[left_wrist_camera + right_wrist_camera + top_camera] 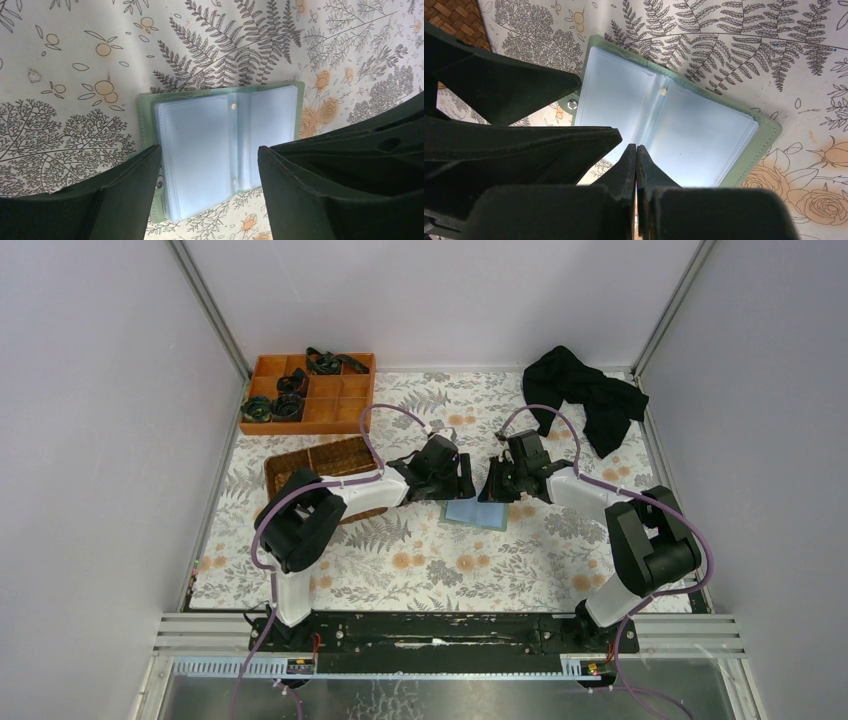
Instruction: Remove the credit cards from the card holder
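The card holder (478,513) lies open and flat on the desk (420,570), near the middle of the top view, between my two tools. Its pale blue inside faces up and its green cover is down, so the pockets can be reached from above.

My left tool (209,154) hangs over it with the jaws standing wide. In the left wrist view one finger is in the lower left and the other in the lower right, and the open pages show between them. I judge that I hold it wide so it can come down on a page or a card edge without knocking the holder.

My right tool (636,151) is fully closed, its two tips pressed together. It sits at the lower middle of the right wrist view, just at the near edge of the holder by the fold. I think the closed tips are meant to work as one thin point, to pin the holder or to lift a pocket. Whether they touch it or nip a clear sleeve, I cannot tell from this angle.

I see no credit cards. The pockets look only blue, so maybe the cards sit deeper inside.

The wicker basket (330,465) is left of the holder in the top view, apart from it.
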